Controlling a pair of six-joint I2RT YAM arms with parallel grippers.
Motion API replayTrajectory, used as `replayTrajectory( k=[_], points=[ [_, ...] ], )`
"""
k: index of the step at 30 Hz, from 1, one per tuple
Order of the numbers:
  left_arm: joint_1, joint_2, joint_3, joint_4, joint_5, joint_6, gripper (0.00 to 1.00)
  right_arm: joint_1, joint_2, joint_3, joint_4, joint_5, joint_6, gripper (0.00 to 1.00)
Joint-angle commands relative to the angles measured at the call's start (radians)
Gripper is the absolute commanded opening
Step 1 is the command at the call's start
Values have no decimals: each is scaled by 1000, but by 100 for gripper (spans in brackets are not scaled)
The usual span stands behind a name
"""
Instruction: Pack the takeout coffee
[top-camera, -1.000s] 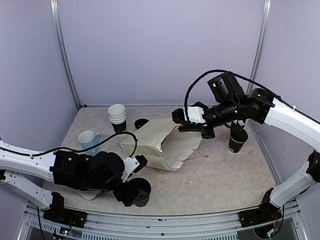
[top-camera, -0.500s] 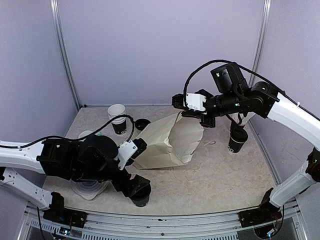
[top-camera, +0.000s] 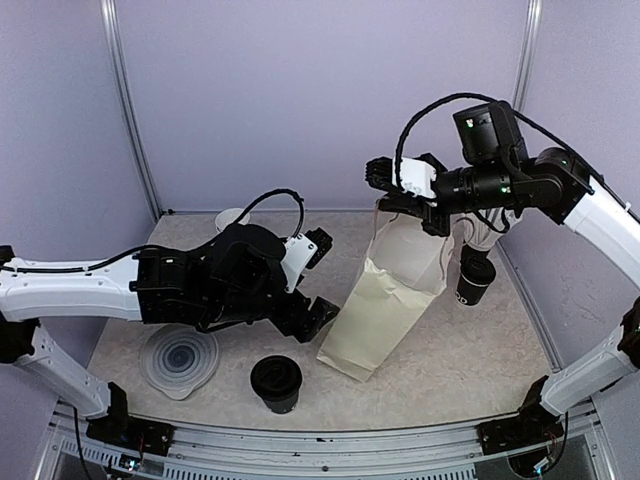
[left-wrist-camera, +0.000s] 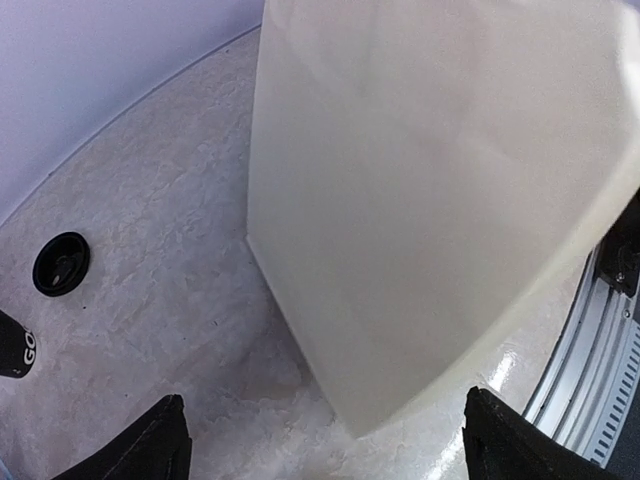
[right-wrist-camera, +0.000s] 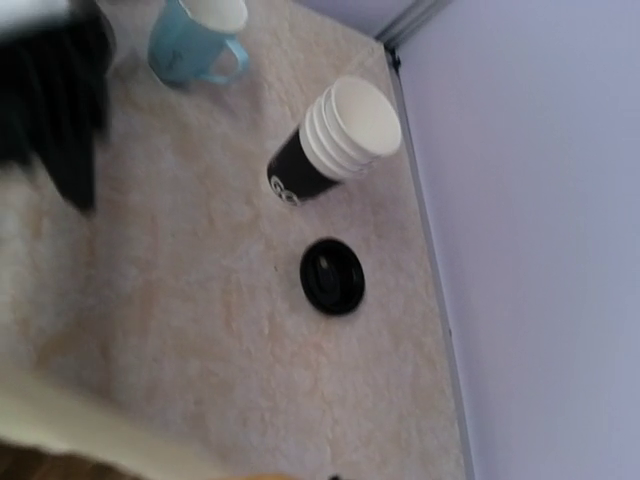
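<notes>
Right gripper (top-camera: 398, 195) pinches the top edge of the paper bag (top-camera: 385, 300), as far as the overhead view shows; its own wrist view is too blurred to confirm. The bag hangs tilted, and its lower corner appears to rest on the table. Left gripper (top-camera: 322, 314) is spread wide and empty, just beside the bag's lower left side, with the bag wall filling its wrist view. Task items: one lidded coffee cup (top-camera: 275, 381) stands near the front rail, apart from the bag. A second lidded cup (top-camera: 475, 277) stands just behind the bag on the right. No carrier tray is visible.

Risks, as judged:
- The bag is held by one thin edge only, so a slip or tear there would let it topple, likely toward the second lidded cup.
- With one side pinched, the mouth may sag shut and block loading.
- If the left fingers close on the bag wall they could crease it or drag its base sideways.
- The left forearm sits above the front cup, so a low sweep could tip it toward the rail.

Surface: mottled beige, stone-look tabletop (top-camera: 470, 350), matte. It also carries a loose black lid (right-wrist-camera: 332, 276), a nested stack of lidless cups (right-wrist-camera: 335, 140), a blue mug (right-wrist-camera: 195, 42) and a pale round dish (top-camera: 180, 358). Room: plain lilac panels with aluminium posts (top-camera: 125, 110).
</notes>
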Motion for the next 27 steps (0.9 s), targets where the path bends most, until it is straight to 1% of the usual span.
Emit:
replayTrajectory(
  k=[1, 4, 5, 7, 10, 13, 19, 21, 25, 27],
  points=[
    [15, 44, 28, 96, 39, 44, 92, -8, -14, 47, -31, -85, 20, 2],
    [34, 55, 4, 142, 60, 45, 93, -5, 22, 65, -25, -97, 38, 2],
    [44, 56, -6, 159, 72, 45, 93, -5, 47, 77, -27, -89, 46, 0],
    [56, 52, -22, 183, 67, 40, 93, -5, 90, 102, -25, -52, 60, 0],
    [73, 37, -36, 186, -6, 25, 93, -5, 136, 138, -14, -2, 79, 0],
    [90, 7, -52, 179, -78, 11, 93, -5, 161, 137, 22, 33, 90, 0],
    [111, -120, -117, 174, -201, -24, 94, -6, 215, 149, 71, 122, 125, 0],
    [122, -155, -141, 180, -189, -29, 94, -8, 222, 147, 87, 154, 127, 0],
    [126, -183, -175, 194, -162, -46, 95, -22, 243, 145, 100, 161, 134, 0],
    [126, -180, -174, 192, -150, -56, 95, -40, 255, 155, 92, 136, 144, 5]
  ],
)
